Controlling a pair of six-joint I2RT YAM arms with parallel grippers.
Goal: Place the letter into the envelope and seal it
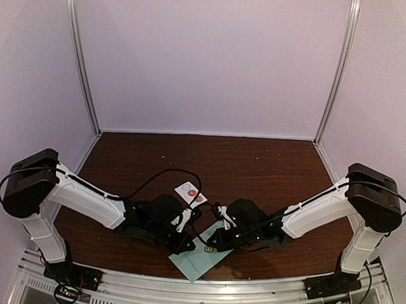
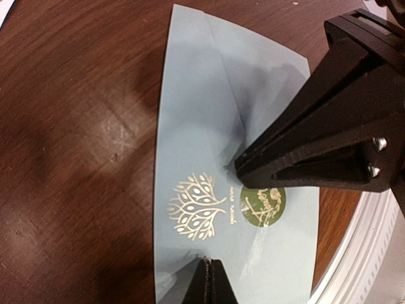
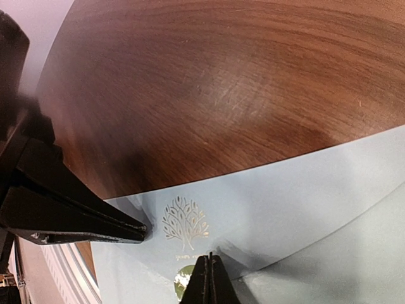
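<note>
1. The envelope [image 1: 199, 261] lies flat at the near edge of the table [image 1: 256, 168], between the two arms. Its pointed flap is folded down over the body.
2. A round green sticker [image 2: 262, 206] sits on the envelope at about the flap's point, just beside a gold tree print [image 2: 196, 206]. From these views I cannot tell whether it bridges flap and body.
3. The letter is nowhere in view. My judgement is that it is already inside the envelope, which the pictures cannot confirm.
4. The left pincer [image 2: 207, 265] has its fingers drawn together with nothing between them. Its tip is at the envelope's surface, on the far side of the tree print from the flap fold.
5. The right pincer [image 3: 207, 261] is likewise narrowed to a point and holds nothing. Its tip rests at the flap's point, touching or nearly touching the green sticker's edge.
6. A white sticker strip [image 1: 190, 191] lies on the table beyond the envelope, apart from it.
7. The step in hand looks like the sealing itself: one tip steadies the envelope while the other bears on the flap.
8. The next move calls for firm downward pressure across the green sticker, with the other tip keeping the envelope from sliding. Then comes a straight lift, so the flap is not dragged open.
</note>
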